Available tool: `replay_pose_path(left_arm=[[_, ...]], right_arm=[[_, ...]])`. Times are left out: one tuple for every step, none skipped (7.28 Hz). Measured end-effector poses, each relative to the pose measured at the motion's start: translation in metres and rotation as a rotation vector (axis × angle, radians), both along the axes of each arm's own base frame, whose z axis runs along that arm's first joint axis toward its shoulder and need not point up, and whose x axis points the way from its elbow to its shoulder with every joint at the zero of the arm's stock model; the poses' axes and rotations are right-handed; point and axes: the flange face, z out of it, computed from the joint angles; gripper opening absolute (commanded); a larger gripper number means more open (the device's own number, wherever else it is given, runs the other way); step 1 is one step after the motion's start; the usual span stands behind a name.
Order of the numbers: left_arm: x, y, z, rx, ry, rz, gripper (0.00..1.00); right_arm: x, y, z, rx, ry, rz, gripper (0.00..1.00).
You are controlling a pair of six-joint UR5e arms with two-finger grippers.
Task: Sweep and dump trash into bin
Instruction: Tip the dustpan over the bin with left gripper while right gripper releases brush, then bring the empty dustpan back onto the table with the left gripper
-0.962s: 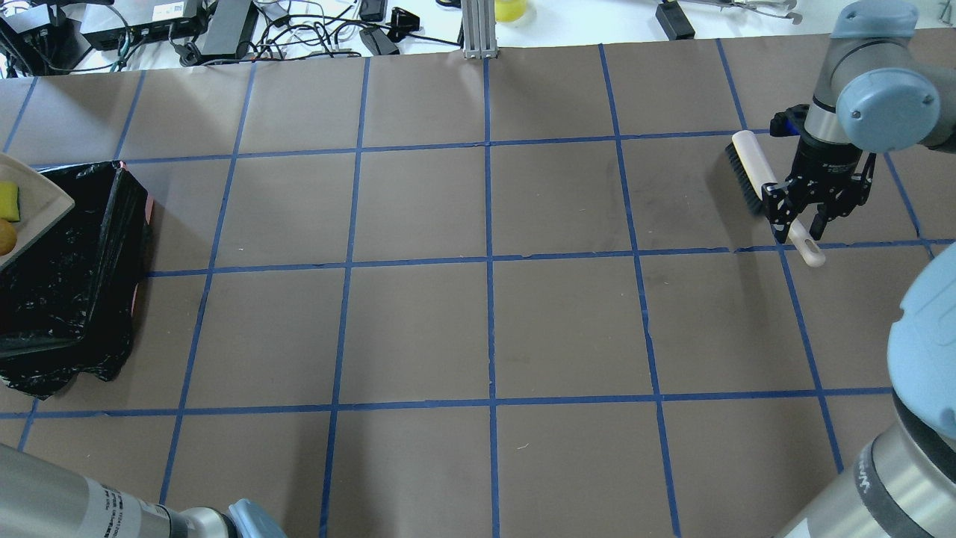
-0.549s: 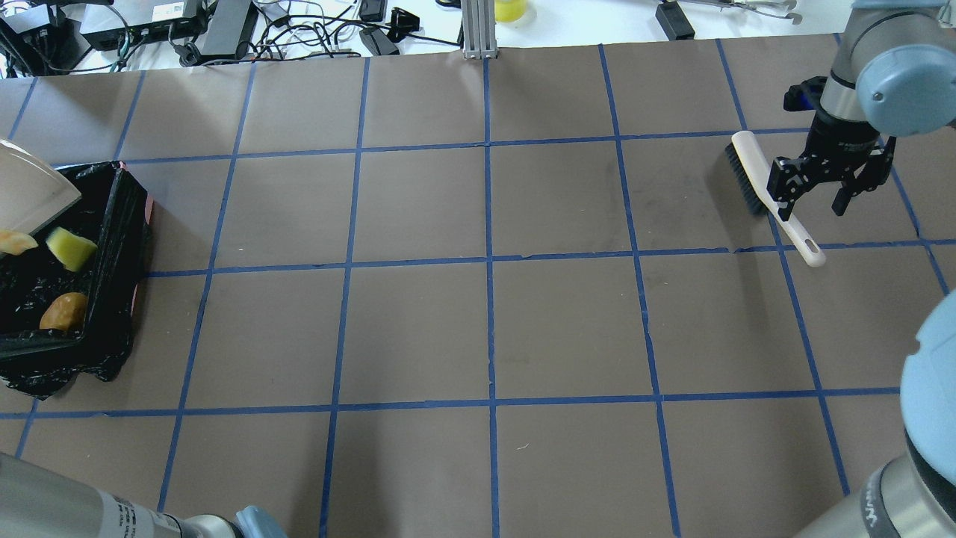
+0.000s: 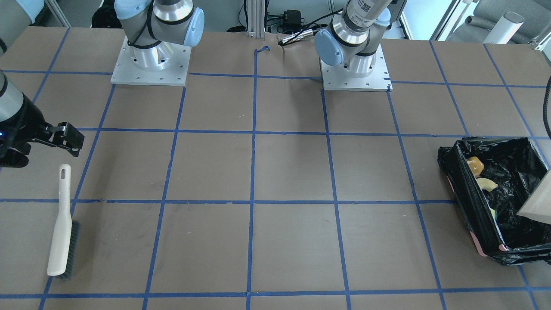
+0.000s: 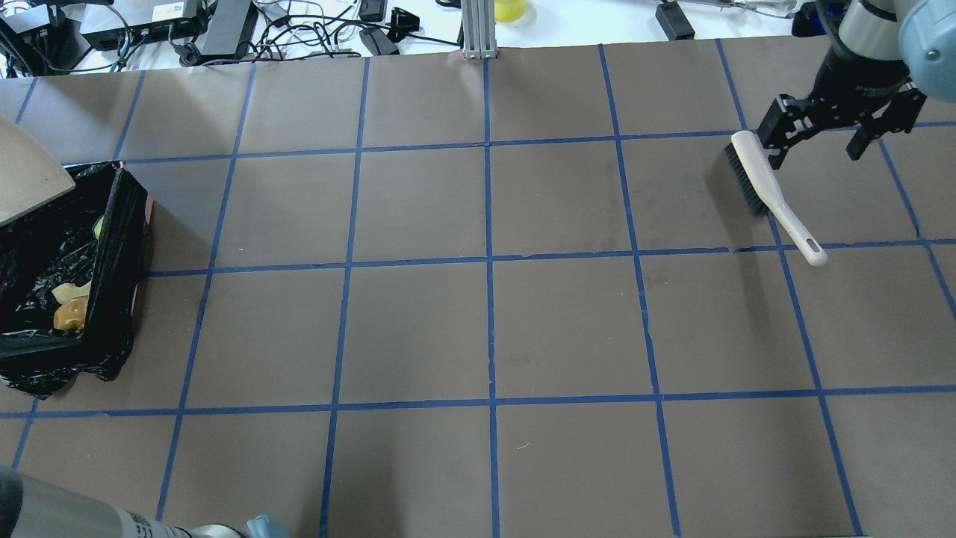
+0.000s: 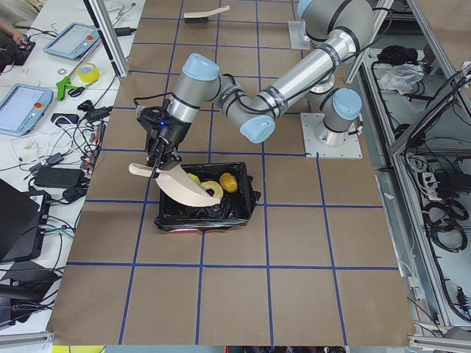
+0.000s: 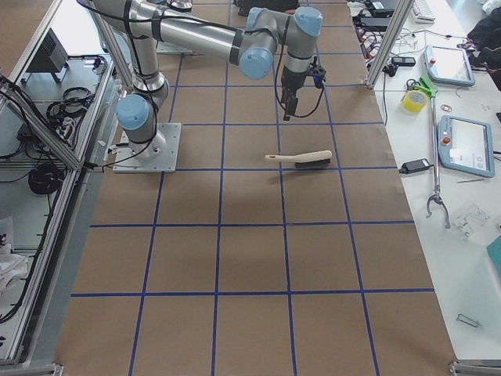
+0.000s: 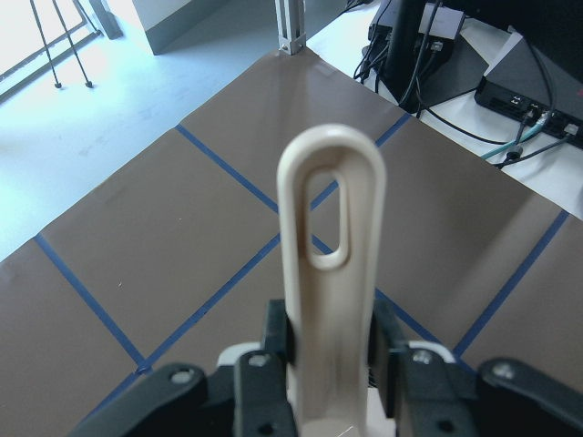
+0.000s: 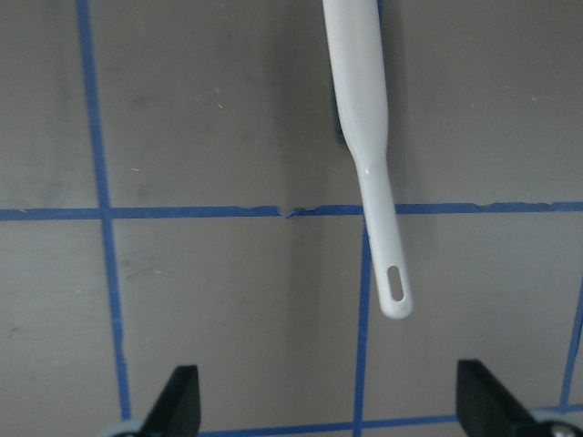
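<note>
Front view: I see the bin (image 3: 471, 202), a crinkled glossy black bag over a pink box, holding the trash (image 3: 475, 165). The arm label (image 3: 365, 6) is too small to read.
Overhead: the right gripper (image 4: 818, 140) is spread wide, apart from the plastic brush (image 4: 756, 170).
Left wrist: the left gripper (image 7: 330, 360) clamps the smooth beige dustpan (image 7: 330, 273) handle.

The beige dustpan (image 4: 22, 175) tipped steeper over the bin (image 4: 123, 224) and shed its load. All 3 pieces, the yellow sponge chunk (image 4: 98, 224), croissant-like piece (image 4: 69, 291) and potato-like lump (image 4: 71, 315), dropped from it onto the black liner. The right gripper (image 4: 815, 153), jaws spread, rose from around the brush (image 4: 750, 175) handle and drew toward the table's far edge.
</note>
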Motion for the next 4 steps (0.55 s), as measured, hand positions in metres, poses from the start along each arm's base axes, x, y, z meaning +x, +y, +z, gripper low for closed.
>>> replay_pose_path(left_arm=[[-0.002,0.0,0.001,-0.002,-0.01,-0.006,0.0],[-0.005,0.0,0.002,-0.003,-0.011,-0.009,0.0],[-0.012,-0.002,0.004,0.0,0.001,-0.009,0.0],[-0.026,-0.004,0.009,0.016,0.033,0.014,0.0]], right_arm=[[0.032,0.008,0.026,-0.018,-0.025,-0.018,1.0],[0.068,0.017,0.047,-0.02,-0.037,-0.035,1.0],[0.1,0.029,0.061,-0.018,-0.04,-0.055,1.0],[0.123,0.044,0.072,-0.018,-0.039,-0.074,1.0]])
